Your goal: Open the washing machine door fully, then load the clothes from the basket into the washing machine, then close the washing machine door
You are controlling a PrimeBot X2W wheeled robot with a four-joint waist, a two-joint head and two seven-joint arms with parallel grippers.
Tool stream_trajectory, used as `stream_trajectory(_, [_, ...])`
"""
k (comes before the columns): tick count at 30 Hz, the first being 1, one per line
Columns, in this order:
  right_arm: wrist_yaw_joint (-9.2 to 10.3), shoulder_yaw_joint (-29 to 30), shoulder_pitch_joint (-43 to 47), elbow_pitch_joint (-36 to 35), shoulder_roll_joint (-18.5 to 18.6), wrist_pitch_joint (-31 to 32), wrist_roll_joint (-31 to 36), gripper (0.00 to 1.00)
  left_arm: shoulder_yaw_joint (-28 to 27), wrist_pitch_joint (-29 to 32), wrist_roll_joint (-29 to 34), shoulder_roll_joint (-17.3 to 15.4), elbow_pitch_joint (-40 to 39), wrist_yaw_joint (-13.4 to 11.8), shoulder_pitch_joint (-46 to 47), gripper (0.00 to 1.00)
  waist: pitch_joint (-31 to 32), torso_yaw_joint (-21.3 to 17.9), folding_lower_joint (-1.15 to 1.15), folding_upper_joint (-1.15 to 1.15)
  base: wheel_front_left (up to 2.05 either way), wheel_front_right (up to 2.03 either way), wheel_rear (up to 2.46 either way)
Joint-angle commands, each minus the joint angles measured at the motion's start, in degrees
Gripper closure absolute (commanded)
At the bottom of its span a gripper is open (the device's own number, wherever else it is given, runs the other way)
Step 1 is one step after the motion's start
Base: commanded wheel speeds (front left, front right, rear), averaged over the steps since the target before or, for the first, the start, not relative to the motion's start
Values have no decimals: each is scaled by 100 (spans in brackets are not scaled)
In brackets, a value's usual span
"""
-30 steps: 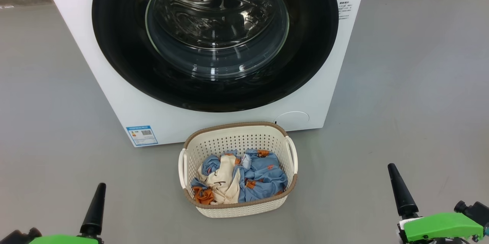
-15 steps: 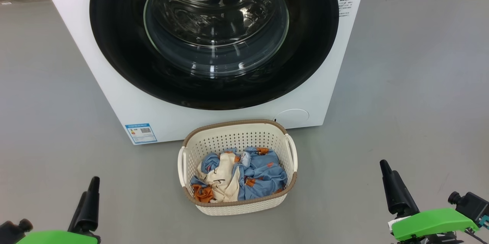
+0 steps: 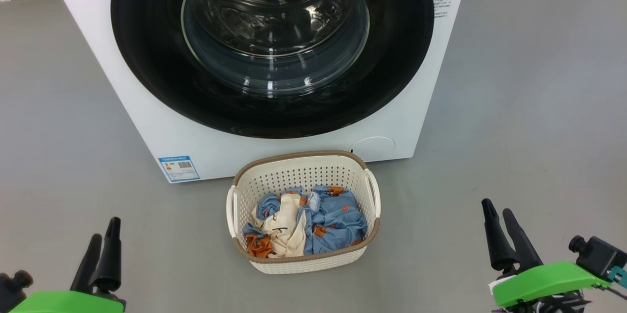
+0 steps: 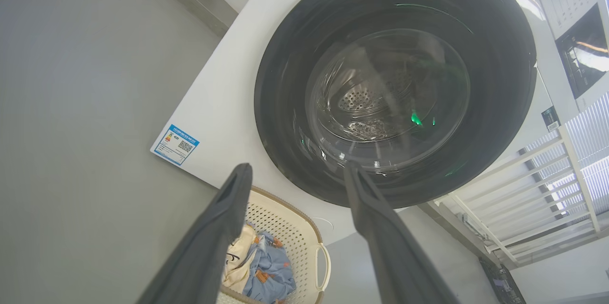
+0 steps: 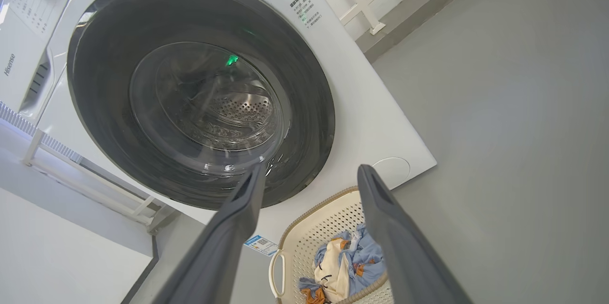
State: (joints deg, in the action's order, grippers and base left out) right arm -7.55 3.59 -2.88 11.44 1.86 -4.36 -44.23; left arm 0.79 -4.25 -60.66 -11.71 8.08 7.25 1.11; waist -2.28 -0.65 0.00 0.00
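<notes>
The white washing machine point(image 3: 147, 127) stands ahead with its round black-rimmed door point(image 3: 147, 58) shut flat against the front; the steel drum shows through the glass. On the floor before it sits the cream basket point(image 3: 303, 263), holding blue printed clothes point(image 3: 338, 222) with a cream piece and an orange-brown piece. My left gripper point(image 3: 104, 228) hovers open at the lower left, well left of the basket. At the lower right my right gripper point(image 3: 495, 209) is open too, empty. Both wrist views look forward at the door point(image 4: 285, 80) point(image 5: 95, 104) and down into the basket point(image 4: 304, 228) point(image 5: 304, 228) between spread fingers.
Grey floor lies on all sides of the machine and basket. A blue label sticker point(image 3: 178, 168) and a round lower flap point(image 3: 373, 149) mark the machine's front. A white metal rack point(image 4: 537, 190) stands beside the machine.
The head camera has tilted, shifting the scene slightly up. Both grippers have rolled, so two fingers of each now show instead of one, and they sit a little higher in the picture.
</notes>
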Motion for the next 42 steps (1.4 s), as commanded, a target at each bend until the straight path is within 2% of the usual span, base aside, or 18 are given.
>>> stream_trajectory(1, [3, -131, -295, -191, 52, -84, 219, 0, -108, -89, 167, -201, -189, 15, 158, 0, -3, -4, 0, 0, 0, 0, 0])
stream_trajectory(26, [5, -247, -407, -72, 73, -503, 2080, 0, 241, -510, 1578, -619, -132, 19, 72, 0, 15, -32, 0, 0, 0, 0, 0])
stream_trajectory(42, [6, -382, -465, -94, 86, -754, 2968, 0, 283, -764, 2533, -788, -172, 21, -26, 0, 95, -46, 0, 0, 0, 0, 0])
